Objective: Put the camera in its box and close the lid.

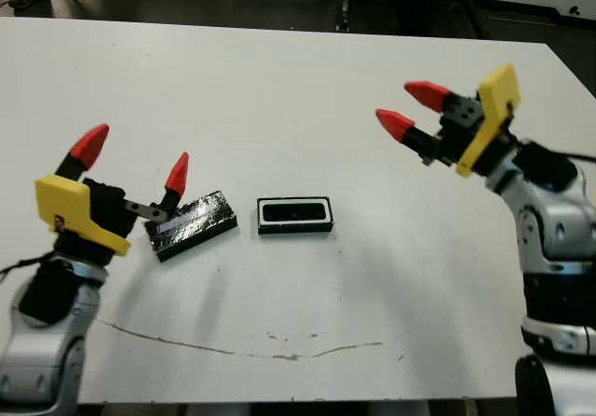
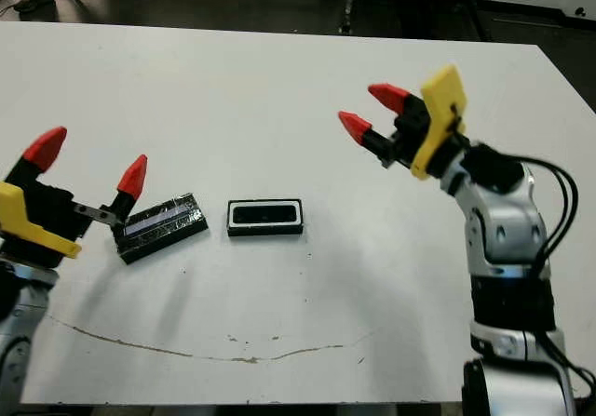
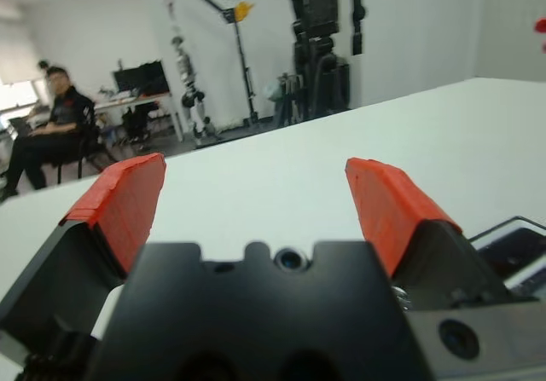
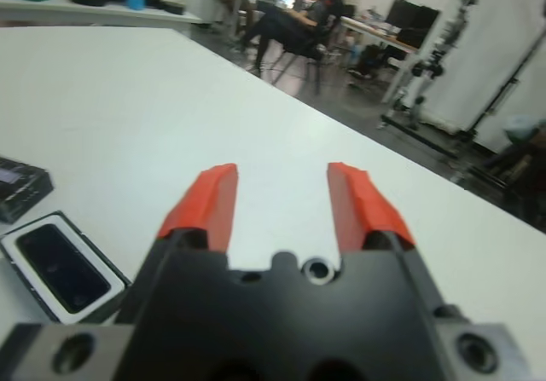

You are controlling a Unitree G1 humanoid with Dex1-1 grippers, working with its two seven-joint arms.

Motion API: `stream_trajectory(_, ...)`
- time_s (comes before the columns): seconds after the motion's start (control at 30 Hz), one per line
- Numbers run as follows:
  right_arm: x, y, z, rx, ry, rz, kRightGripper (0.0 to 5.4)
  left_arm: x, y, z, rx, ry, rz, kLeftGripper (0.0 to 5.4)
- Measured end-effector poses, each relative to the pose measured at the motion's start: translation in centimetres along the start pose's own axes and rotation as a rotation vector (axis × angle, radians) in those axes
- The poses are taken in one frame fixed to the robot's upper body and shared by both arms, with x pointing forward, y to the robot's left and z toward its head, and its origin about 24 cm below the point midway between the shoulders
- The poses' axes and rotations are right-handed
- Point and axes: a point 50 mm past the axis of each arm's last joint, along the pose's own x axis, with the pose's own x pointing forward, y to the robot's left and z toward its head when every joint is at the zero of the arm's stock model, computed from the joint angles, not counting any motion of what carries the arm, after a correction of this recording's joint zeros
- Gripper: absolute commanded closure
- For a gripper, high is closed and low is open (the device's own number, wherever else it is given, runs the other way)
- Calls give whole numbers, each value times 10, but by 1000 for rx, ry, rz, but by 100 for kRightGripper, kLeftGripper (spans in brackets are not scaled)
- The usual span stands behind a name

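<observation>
left gripper [image 1: 133, 168] released | right gripper [image 1: 410, 106] released | camera [image 1: 295, 213] in box [image 1: 294, 229] | lid [image 1: 192, 224] beside

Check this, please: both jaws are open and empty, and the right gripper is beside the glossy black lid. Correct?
One thing is wrong: the left gripper is beside the glossy black lid; the right gripper is raised far from it, beyond the box. The left eye view shows this. Both jaws are indeed open and empty.

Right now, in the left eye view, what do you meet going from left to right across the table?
Left gripper → lid, glossy black, lying flat → box, open, something black inside its white rim → right gripper, raised above the table.
</observation>
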Motion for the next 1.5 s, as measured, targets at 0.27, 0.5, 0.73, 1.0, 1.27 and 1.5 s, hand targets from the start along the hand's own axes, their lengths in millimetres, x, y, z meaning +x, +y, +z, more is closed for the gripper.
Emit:
stream_trajectory(0.27, -17, 9, -15, 54, 31, -118, 444, 3, 16, 20, -38, 75, -255, 0)
stream_trajectory(0.5, -20, 9, -15, 81, 33, -160, 539, 14, 29, 30, -1, 139, -461, 0)
stream_trajectory(0.73, -21, 11, -14, 85, 33, -172, 539, 30, 33, 20, 14, 207, -573, 0)
stream_trajectory(1.0, -21, 14, -13, 87, 51, -186, 539, 45, 32, 0, -123, 313, -795, 0)
stream_trajectory(1.27, -20, 16, -13, 88, 59, -190, 539, 51, 21, -10, -232, 406, -818, 0)
stream_trajectory(1.5, -21, 16, -13, 87, 60, -189, 539, 50, 13, -14, -179, 433, -840, 0)
